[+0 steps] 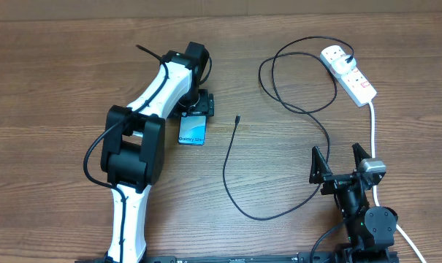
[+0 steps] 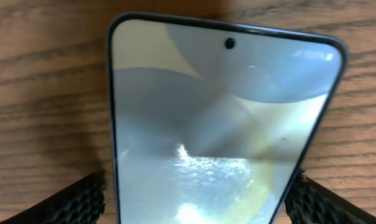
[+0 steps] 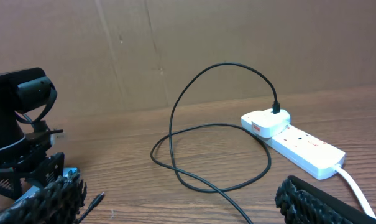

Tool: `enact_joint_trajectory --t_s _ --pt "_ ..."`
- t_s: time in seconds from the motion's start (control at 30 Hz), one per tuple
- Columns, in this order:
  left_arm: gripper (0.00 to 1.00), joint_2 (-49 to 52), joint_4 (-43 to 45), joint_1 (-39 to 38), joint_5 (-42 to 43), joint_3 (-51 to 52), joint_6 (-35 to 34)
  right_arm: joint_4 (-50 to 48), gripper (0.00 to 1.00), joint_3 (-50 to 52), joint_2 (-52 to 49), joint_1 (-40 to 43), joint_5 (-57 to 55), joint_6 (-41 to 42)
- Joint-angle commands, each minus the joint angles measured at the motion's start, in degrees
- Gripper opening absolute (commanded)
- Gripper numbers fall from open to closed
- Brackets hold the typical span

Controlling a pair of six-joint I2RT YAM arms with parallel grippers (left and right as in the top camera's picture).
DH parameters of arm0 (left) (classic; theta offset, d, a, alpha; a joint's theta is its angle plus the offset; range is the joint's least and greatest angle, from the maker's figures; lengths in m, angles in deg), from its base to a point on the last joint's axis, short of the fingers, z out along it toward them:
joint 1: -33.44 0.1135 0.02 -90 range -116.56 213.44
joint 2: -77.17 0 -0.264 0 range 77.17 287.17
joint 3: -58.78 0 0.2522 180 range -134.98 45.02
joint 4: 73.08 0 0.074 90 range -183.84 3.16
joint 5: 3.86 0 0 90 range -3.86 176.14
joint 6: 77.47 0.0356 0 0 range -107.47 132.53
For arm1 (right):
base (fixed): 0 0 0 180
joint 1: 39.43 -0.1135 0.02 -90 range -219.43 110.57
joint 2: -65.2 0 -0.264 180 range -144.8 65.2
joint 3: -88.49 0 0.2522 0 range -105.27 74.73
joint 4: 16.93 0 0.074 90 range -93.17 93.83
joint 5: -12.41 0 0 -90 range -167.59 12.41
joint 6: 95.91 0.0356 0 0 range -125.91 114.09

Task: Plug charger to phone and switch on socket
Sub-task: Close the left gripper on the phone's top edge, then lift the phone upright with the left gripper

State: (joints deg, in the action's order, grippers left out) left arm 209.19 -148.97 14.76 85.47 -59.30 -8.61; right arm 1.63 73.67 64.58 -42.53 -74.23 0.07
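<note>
The slim rectangular smartphone with a bright cyan-blue screen (image 1: pixel 192 131) is showing small dark lettering, "Galaxy S24", near its lower end in the overhead view. To its right, the white elongated power strip (image 1: pixel 350 73) is carrying red markings too small to read.

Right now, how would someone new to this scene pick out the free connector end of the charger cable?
Start at the phone with its blue screen, mid-table under the left gripper. Beside it, toward the white socket, the connector lies bare on the table. It is the tiny tip of the thin black charger, not the thick white cord.
</note>
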Motion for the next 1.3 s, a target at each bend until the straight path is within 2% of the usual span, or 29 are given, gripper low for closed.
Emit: enact_joint_trajectory --t_s 0.0,0.2,0.33,0.63,0.87,1.27 --pt "0.87 1.4 1.1 -0.5 0.2 0.4 6.3 -0.2 1.00 0.6 0.4 -0.3 -0.7 0.0" --pt "0.88 1.4 2.2 -0.5 0.3 0.4 12.4 -0.2 1.00 0.6 0.4 -0.3 -0.7 0.2" --pt "0.88 1.4 1.8 -0.5 3.0 0.4 12.1 -0.2 1.00 0.6 0.4 -0.3 -0.7 0.2" --pt "0.88 1.4 -1.7 -0.6 3.0 0.4 6.0 -0.2 1.00 0.6 0.4 -0.3 -0.7 0.2" --pt "0.87 1.4 -1.9 -0.6 3.0 0.5 6.1 -0.2 1.00 0.6 0.4 -0.3 -0.3 0.2" --pt "0.72 1.4 3.5 -0.6 3.1 5.0 5.4 -0.2 1.00 0.6 0.4 -0.3 -0.3 0.2"
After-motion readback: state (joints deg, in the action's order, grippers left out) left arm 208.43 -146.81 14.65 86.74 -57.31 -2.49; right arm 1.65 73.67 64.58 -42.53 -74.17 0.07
